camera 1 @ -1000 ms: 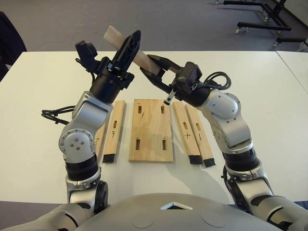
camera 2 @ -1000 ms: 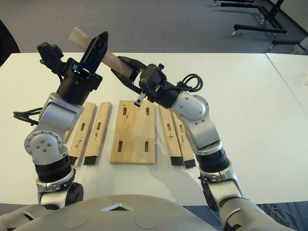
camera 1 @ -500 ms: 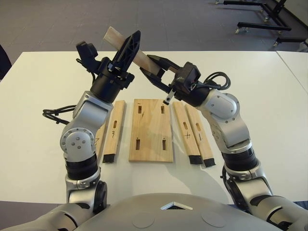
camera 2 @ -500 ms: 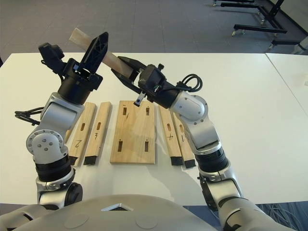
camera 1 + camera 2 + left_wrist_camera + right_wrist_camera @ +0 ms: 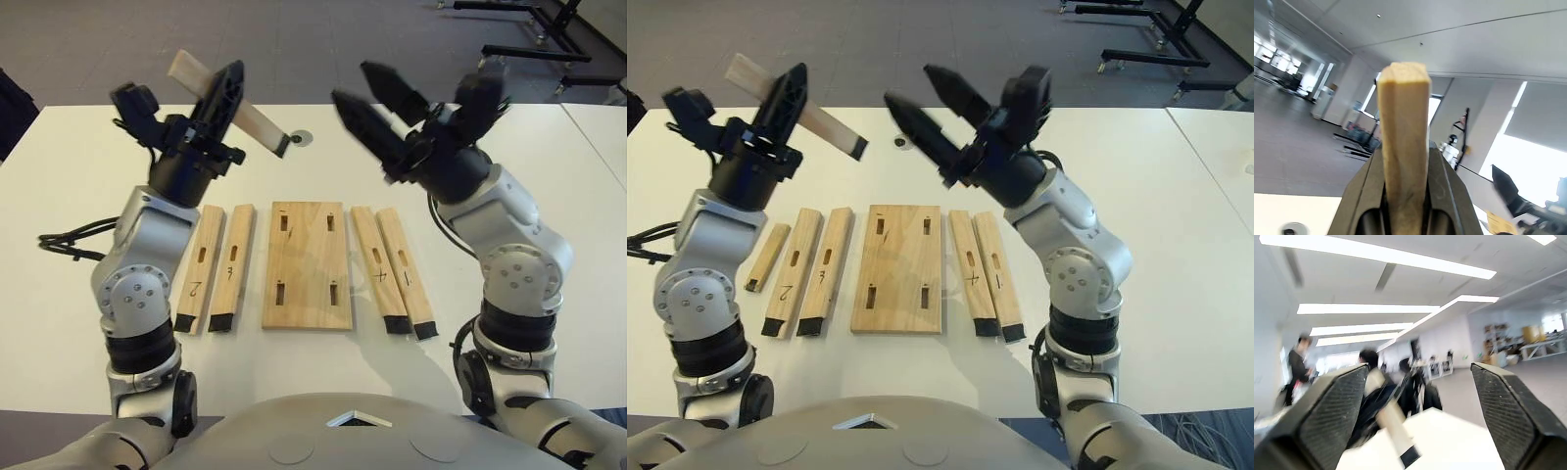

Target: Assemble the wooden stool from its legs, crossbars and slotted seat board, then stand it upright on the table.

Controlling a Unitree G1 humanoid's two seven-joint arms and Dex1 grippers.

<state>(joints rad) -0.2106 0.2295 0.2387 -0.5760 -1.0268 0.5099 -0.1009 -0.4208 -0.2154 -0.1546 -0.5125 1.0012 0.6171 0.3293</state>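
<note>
The left end effector [image 5: 223, 98] is clamped on a wooden bar [image 5: 259, 121] and holds it tilted in the air above the far left of the worktop [image 5: 549, 196], with the bar's black tip pointing toward the centre. In the left wrist view the bar sits squarely between the two fingers. The right end effector [image 5: 350, 81] is raised over the far right with its fingers wide apart and nothing between them. Below both, the seat board [image 5: 307, 264] lies flat in the middle of the worktop. The left legs [image 5: 232, 262] lie just beside it on one side and the right legs [image 5: 377, 266] on the other, all with their black ends toward the near edge. A short piece [image 5: 769, 257] lies farther left, beside the outer left leg. No box or tray is among the parts. The only things meant to receive anything are the board's four slots and the slots in the legs, and none holds a part yet. Assembly looks barely begun: this appears to be the first pick, with the bar carried free. The next move likely calls for lowering the bar and lining its end up with a slot, while the free end effector steadies the receiving part.
</note>
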